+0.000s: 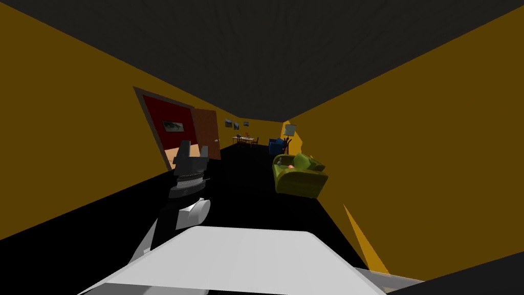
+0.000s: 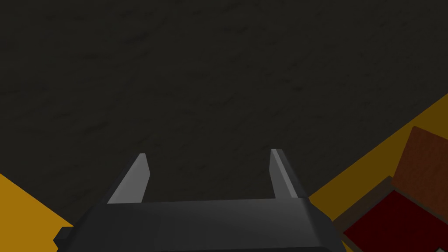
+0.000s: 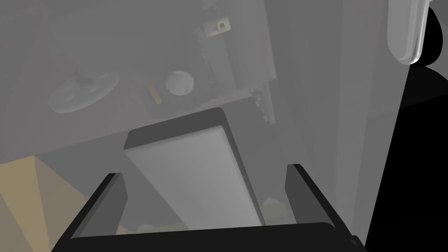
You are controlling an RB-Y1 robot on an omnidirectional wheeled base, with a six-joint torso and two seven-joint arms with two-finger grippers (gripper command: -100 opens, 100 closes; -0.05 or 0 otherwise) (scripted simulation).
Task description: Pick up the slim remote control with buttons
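A green sofa [image 1: 299,178] stands against the right-hand yellow wall, some way ahead. A few small things lie on its seat [image 1: 284,165], too small to name. My left gripper [image 1: 193,150] is raised in front of me, left of centre, far from the sofa. In the left wrist view, the left gripper [image 2: 205,168] points at the dark ceiling, open, with nothing between its fingers. My right gripper [image 3: 205,179] is open too, with nothing gripped and pale grey surfaces close in front of it.
A long room with yellow walls and a black floor runs ahead. On the left is a doorway [image 1: 169,130] into a red room, with a brown door [image 1: 206,134] standing open. At the far end are a table with chairs [image 1: 244,139], a blue armchair [image 1: 276,145] and a lamp [image 1: 290,130].
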